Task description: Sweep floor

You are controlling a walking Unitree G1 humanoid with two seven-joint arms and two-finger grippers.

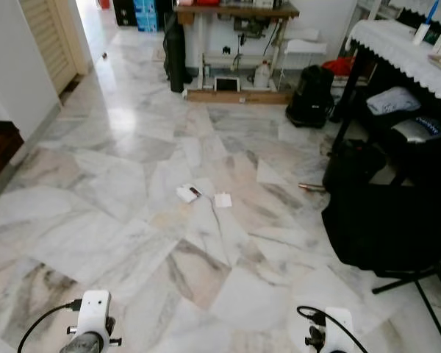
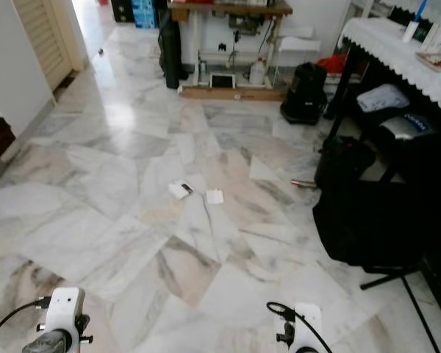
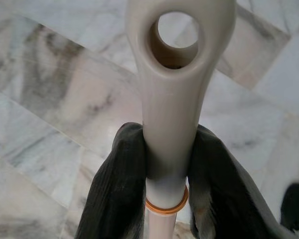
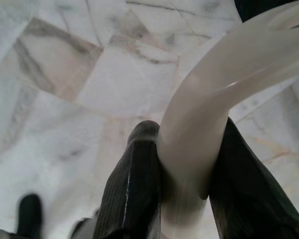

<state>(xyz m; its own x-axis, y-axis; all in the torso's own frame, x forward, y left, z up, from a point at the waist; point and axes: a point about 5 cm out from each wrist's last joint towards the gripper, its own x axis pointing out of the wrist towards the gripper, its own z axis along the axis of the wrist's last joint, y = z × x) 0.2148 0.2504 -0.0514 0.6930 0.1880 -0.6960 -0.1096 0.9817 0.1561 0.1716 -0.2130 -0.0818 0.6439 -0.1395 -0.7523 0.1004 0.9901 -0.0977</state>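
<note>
- Our left gripper (image 3: 164,194) is clamped on a cream plastic handle (image 3: 174,99); one black finger (image 3: 117,189) presses each side of it, just above an orange ring (image 3: 165,205) where the grip meets a paler shaft. The handle end has a round hanging hole.
- Our right gripper (image 4: 182,189) is closed around a second cream handle (image 4: 214,94), a curved one that bends away past the fingers (image 4: 134,184). We cannot tell from these views what tool either handle belongs to.
- In the head views our two wrists sit low at the near edge of the marble floor (image 1: 117,220), the left wrist (image 1: 92,316) and the right wrist (image 1: 331,331) well apart, each with a black cable.
- On the marble floor, well ahead of our wrists, lie two small pieces of litter: a white scrap with a dark mark (image 1: 188,193) and, just beside it, a square white paper (image 1: 223,199).
- To the right of that litter stands a table with a white lace cloth (image 1: 397,51), with dark bags (image 1: 382,213) under and before it.
- Beyond the litter, at the far wall, is a wooden workbench (image 1: 235,15), with a black backpack (image 1: 310,95) on the floor near it.
</note>
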